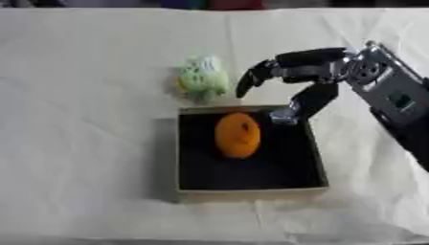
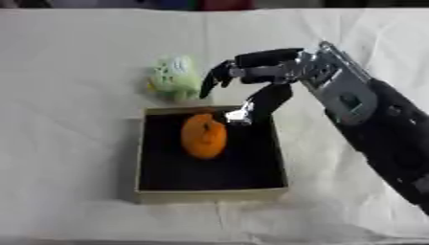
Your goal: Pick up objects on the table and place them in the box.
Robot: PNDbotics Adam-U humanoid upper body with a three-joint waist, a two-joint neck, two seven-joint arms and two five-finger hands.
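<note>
Green thing (image 1: 202, 79): a pale green and yellowish lump, soft-edged, lying on the desk just behind the far left corner of the box; nothing touches it, and what it is cannot be told.
Desk (image 1: 84, 143): covered with a white cloth that shows faint creases; it fills nearly the whole view.
Box (image 1: 251, 191): a shallow rectangular tray with a black floor and light tan walls, sitting flat near the middle of the desk, its open top facing up.
Orange thing (image 1: 237, 135): a round orange lump lying inside the box, in the far half and left of centre.
Right hand (image 1: 303, 72): comes in from the right side on a black and silver arm; it hangs above the far right corner of the box, fingers (image 2: 220, 75) curved loosely and spread toward the green thing, thumb (image 2: 255, 106) pointing down toward the box rim. It holds nothing, and a clear gap separates the fingers from the thumb.
Left hand: shows in neither view.
</note>
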